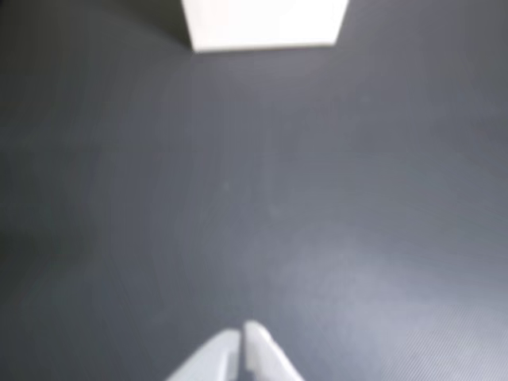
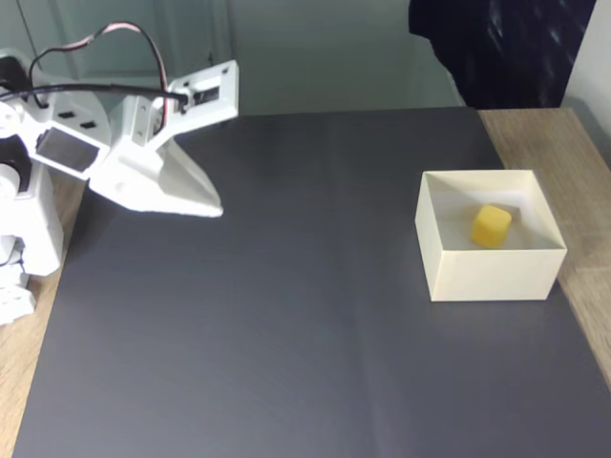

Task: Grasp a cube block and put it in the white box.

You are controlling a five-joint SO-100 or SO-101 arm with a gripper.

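Nearest the lens in the fixed view lay the dark mat (image 2: 286, 363), a broad sheet that covered most of the wooden desk (image 2: 592, 286) and left bare wood at the right and left edges. The white arm (image 2: 57, 162) stood at the left side, reaching out over the mat with its tool (image 2: 215, 208) raised and pointed toward the right; in the wrist view the tool (image 1: 241, 337) showed its two pale tips pressed together, with nothing between them. The white box (image 2: 487, 243) sat at the mat's right edge — well apart from the tool, across a wide stretch of mat. In the wrist view one wall of the white box (image 1: 262, 24) appeared at the top edge, blurred. Inside the box rested the cube block (image 2: 491, 226), small and yellow, on the floor toward the far right part — nowhere near the tool's tips.
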